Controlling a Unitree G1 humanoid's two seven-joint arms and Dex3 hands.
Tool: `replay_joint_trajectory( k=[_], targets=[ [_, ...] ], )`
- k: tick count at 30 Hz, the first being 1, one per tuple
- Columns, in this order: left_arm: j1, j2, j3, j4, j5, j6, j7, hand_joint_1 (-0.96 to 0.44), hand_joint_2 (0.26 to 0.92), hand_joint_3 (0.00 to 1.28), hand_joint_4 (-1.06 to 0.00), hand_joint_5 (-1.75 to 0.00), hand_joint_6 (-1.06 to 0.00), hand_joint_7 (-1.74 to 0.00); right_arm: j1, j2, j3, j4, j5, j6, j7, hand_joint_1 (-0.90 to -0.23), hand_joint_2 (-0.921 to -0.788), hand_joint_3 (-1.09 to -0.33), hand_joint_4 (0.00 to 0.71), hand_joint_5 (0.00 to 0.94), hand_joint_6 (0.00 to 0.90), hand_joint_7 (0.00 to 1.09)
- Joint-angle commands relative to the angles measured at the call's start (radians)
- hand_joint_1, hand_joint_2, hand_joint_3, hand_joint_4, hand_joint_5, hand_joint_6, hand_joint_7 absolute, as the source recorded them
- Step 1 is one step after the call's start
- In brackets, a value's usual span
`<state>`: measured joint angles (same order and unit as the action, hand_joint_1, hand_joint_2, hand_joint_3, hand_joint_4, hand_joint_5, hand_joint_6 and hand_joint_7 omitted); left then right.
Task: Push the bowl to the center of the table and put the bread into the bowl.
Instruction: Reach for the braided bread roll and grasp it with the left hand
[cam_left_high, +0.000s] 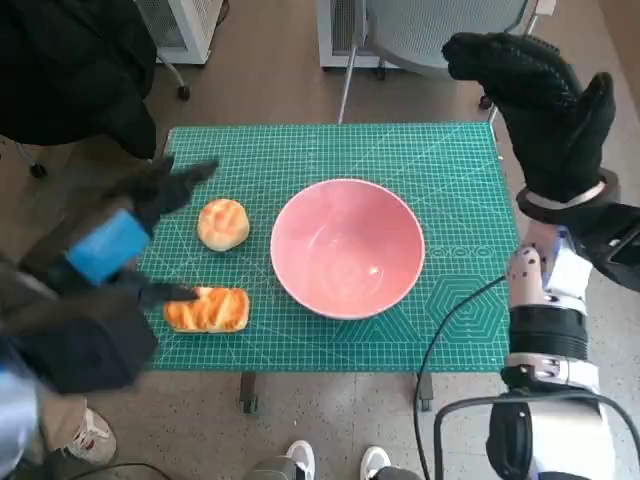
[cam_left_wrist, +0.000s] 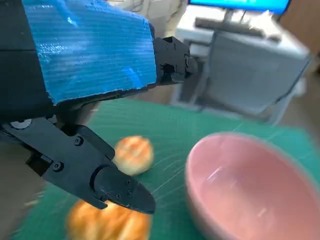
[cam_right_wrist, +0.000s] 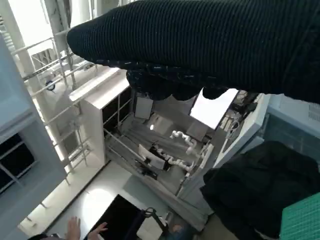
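The pink bowl (cam_left_high: 347, 247) sits close to the middle of the green cutting mat (cam_left_high: 460, 150) that covers the tabletop, so the push looks done or nearly so — the step in hand is, by my reading, fetching the bread. Two pieces lie at about nine o'clock from the bowl: a round bun (cam_left_high: 223, 223) just beside its rim, and a longer glazed loaf (cam_left_high: 207, 309) nearer eight o'clock, a little further off. The left hand (cam_left_high: 125, 240), blurred in the head view, hovers over these two with its fingers (cam_left_wrist: 107, 185) spread and nothing held; the left wrist view shows a fingertip above the loaf. The right hand (cam_left_high: 535, 100) is raised off past the mat's two o'clock corner, fingers loosely apart, empty. The next move calls for lowering the left hand onto one piece — probably the round bun — closing around it, then carrying it over the rim.
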<state>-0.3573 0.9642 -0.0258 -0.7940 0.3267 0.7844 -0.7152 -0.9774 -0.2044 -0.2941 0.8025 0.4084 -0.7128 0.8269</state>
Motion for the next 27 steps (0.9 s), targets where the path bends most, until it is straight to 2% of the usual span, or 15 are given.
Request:
replay_joint_trajectory(
  k=[1,9,27],
  targets=[
    [0.015,0.023,-0.036,-0.021,0.022,0.053,-0.02,-0.11,0.649,0.02,-0.05,-0.01,-0.23,-0.05,0.013,0.011,0.004,0.021,0.007,0.005,-0.002,-0.744,-0.921,-0.761,0.184,0.001,0.237,0.0],
    [0.026,0.029,-0.088,-0.011,0.041,0.094,-0.022,-0.13,0.654,0.02,-0.06,-0.01,-0.24,-0.03,0.006,0.012,0.005,0.042,0.011,0.003,0.008,-0.743,-0.921,-0.758,0.184,0.001,0.238,0.0],
    [0.066,-0.004,-0.176,0.105,0.1,0.071,0.027,-0.11,0.68,0.01,-0.1,-0.01,-0.27,-0.02,0.01,0.01,0.006,0.048,0.026,0.024,0.025,-0.737,-0.921,-0.758,0.192,0.003,0.239,0.0]
  ],
)
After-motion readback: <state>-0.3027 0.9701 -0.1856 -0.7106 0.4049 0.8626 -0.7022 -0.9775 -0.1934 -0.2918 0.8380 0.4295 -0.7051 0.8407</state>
